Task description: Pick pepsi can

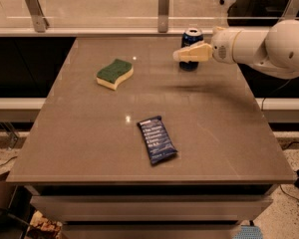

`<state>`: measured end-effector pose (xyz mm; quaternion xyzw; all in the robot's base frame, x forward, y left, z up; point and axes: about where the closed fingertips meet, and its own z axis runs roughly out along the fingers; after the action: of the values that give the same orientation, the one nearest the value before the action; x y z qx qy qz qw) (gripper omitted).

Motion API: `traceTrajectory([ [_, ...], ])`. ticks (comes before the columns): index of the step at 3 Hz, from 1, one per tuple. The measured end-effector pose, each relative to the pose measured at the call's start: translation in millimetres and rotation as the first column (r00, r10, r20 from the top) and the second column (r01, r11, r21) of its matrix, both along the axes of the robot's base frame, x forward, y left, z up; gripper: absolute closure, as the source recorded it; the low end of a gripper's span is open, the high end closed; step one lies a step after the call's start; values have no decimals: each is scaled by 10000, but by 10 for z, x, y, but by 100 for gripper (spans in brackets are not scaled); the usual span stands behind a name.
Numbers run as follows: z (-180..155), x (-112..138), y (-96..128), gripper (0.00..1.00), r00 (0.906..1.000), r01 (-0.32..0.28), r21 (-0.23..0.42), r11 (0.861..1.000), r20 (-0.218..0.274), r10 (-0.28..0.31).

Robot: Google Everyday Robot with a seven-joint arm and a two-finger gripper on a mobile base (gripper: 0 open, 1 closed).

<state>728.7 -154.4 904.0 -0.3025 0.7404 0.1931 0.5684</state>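
The pepsi can (192,36) is a small dark blue can with a silver top rim. It stands upright at the far right of the brown table (89,128). My gripper (181,54) reaches in from the right on a white arm (259,46). It sits at the can's height, in front of its lower half, and hides part of it. I cannot tell whether it touches the can.
A green and yellow sponge (114,73) lies at the far left of the table. A flat dark blue snack bar wrapper (157,139) lies near the front middle. A glass rail with metal posts (163,6) runs behind the far edge.
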Motion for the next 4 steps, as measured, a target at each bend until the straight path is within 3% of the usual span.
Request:
traceTrajectory([
  [1,-80,166,134,0,9992,-390,192,9991,-47,390],
  [2,-85,183,161,16,9990,-438,219,9988,-48,439],
  [4,-101,190,224,62,9986,-528,234,9983,-71,530],
])
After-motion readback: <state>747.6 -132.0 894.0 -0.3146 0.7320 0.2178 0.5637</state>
